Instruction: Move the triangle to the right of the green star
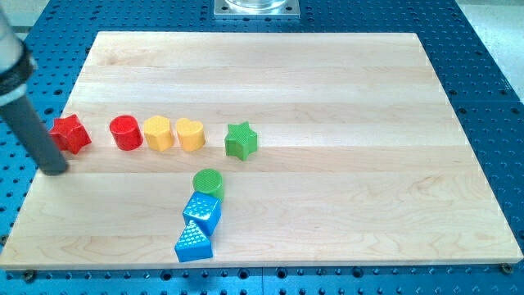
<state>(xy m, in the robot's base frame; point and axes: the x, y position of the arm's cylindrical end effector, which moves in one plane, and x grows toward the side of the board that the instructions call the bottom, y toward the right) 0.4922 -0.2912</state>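
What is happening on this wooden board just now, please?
A robot arm with a rod pushes blocks about on the wooden board. My tip rests at the view's left, just below and left of the red star, touching no block as far as I can tell. The blue triangle lies near the view's bottom, against the blue cube, far from my tip. It is not yet to the right of the green star.

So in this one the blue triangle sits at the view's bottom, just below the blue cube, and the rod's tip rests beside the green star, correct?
Not quite. The camera view shows my tip beside the red star at the view's left, far from the green star. The rest holds: the blue triangle sits at the view's bottom, just below the blue cube.
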